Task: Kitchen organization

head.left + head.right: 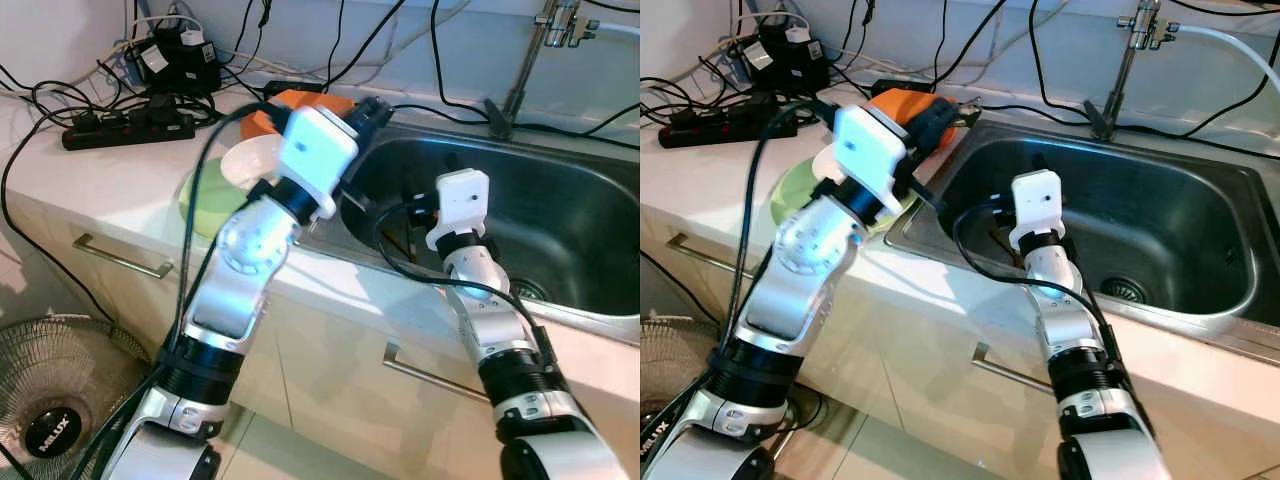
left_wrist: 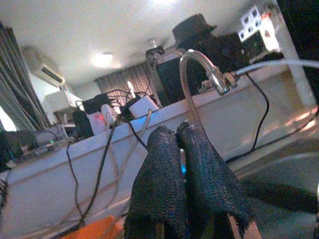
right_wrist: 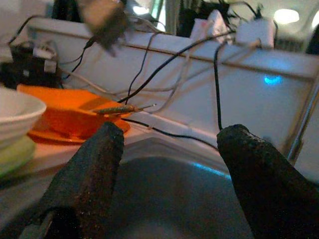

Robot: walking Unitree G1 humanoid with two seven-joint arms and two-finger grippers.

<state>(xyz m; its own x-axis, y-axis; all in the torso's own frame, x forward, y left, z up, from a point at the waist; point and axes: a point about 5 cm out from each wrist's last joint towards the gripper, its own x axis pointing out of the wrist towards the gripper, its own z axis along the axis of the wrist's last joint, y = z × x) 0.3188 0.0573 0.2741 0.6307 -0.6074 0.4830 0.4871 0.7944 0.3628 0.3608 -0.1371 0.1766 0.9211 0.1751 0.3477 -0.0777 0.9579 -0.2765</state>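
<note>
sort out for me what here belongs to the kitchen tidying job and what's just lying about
Job things:
orange dish
white bowl
green plate
sink
left gripper, jaws shut, above the dishes
right gripper, jaws open, over the sink

Lying about:
power strip
black adapter
loose cables
floor fan

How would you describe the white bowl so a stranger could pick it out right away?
Start at the steel sink and look to the counter on its left, where dishes crowd its corner. The white bowl sits on a green plate, in front of the orange dishes. It is the only white dish there.
</note>
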